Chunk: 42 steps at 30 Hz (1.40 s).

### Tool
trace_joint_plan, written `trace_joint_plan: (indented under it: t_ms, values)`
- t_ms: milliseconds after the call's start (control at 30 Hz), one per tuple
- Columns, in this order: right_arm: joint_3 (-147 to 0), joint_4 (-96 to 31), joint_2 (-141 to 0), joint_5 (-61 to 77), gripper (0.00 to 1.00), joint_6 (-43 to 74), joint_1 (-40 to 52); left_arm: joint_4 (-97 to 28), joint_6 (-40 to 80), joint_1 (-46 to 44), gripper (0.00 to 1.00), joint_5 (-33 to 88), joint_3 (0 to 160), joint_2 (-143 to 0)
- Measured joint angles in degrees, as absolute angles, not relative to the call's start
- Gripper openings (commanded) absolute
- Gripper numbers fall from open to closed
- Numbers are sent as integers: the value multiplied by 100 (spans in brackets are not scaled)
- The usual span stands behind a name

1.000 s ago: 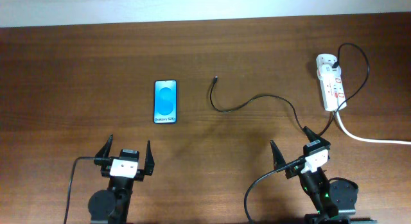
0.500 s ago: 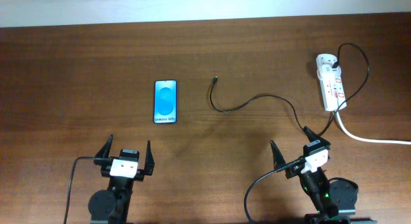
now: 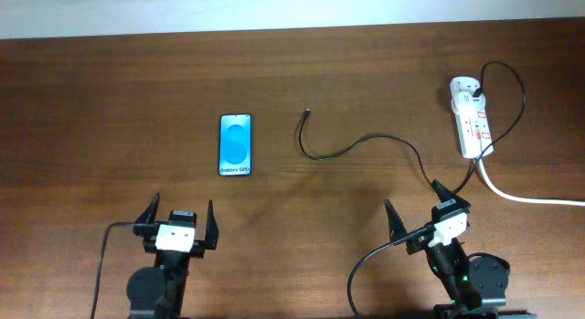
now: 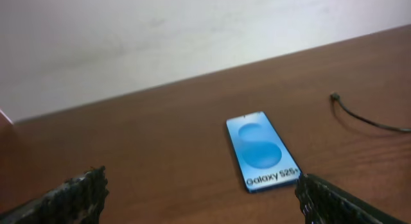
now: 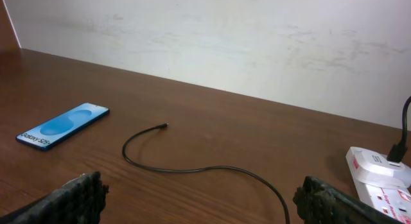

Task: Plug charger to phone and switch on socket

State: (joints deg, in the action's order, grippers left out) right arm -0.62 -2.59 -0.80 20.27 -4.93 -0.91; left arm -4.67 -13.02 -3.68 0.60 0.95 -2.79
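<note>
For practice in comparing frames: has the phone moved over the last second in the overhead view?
No. The phone lies where it did, at the same gap from the fixed socket, left of the charger.

Bare table all round the phone; charger loop near its right; its slack before the socket

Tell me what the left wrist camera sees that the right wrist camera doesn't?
Only the left wrist view shows the left claw, open. Only the right wrist view shows the right claw, also open, and the white socket with a black plug in it. Both show the phone lying screen up, the charger tip apart from it, the brown table and the pale wall.
</note>
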Motion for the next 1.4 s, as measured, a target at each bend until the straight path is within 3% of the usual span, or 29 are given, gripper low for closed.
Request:
trace_joint_plan:
  t_ms: [133,333,500,600,833,933,1133,1400]
  values:
    - [-62,-257,-62,2027,98,-493,-91,-486,-1236,-368,99,40,777,-1291]
    - [-62,-259,-62,2027,98,-491,-91,-174,-1216,-368,99,-106,2967,-4348]
    - [-62,-259,-58,2027,99,-495,-91,-1643,-333,-368,99,95,5623,-6978]
    - [-62,-259,-64,2027,98,-491,-91,-3148,-47,-464,99,370,7426,-8189]
    - [-62,-259,-62,2029,98,-493,-91,-6082,161,-617,99,1074,11052,-10263]
    - [-62,-257,-62,2032,98,-493,-91,-6134,161,-644,99,1649,11240,-10440]
    - [-62,-259,-62,2029,98,-493,-91,-6099,196,-648,99,1662,11268,-10541]
    - [-62,-257,-62,2029,98,-495,-91,-7164,1925,-1284,99,-183,11347,-12586]
